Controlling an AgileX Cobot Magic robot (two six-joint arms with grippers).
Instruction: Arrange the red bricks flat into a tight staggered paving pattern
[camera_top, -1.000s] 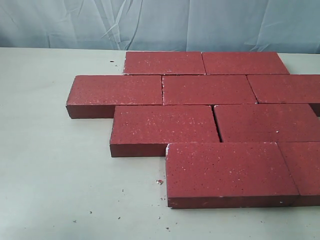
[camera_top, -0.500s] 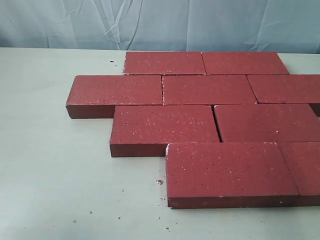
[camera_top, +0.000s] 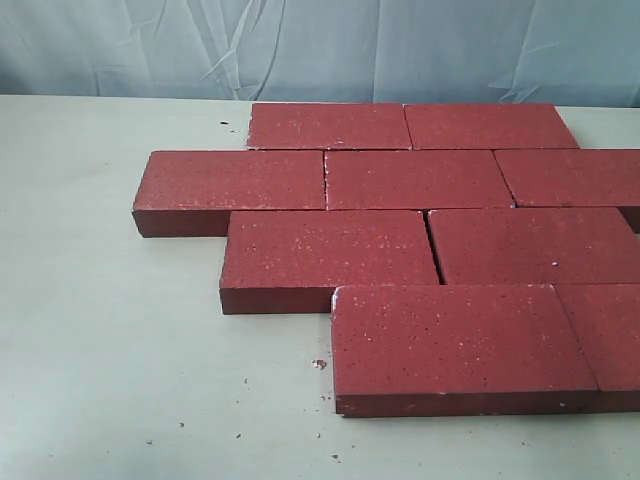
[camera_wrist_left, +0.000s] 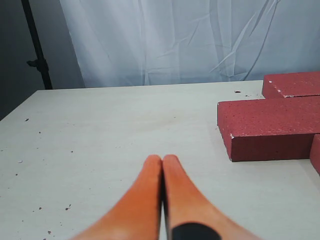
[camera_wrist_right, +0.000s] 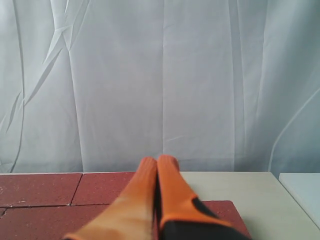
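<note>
Several red bricks (camera_top: 420, 180) lie flat on the pale table (camera_top: 110, 330) in four offset rows, edges touching, each row shifted against the one behind it. The nearest brick (camera_top: 455, 345) sits at the front right. Neither arm shows in the exterior view. In the left wrist view my left gripper (camera_wrist_left: 162, 159) is shut and empty over bare table, with a brick's end (camera_wrist_left: 270, 127) off to one side. In the right wrist view my right gripper (camera_wrist_right: 159, 160) is shut with nothing held, above the bricks (camera_wrist_right: 50, 197).
Small dark crumbs (camera_top: 320, 364) are scattered on the table near the front brick. A white curtain (camera_top: 320, 50) hangs behind the table. A dark stand (camera_wrist_left: 37, 45) rises beyond the table's corner in the left wrist view.
</note>
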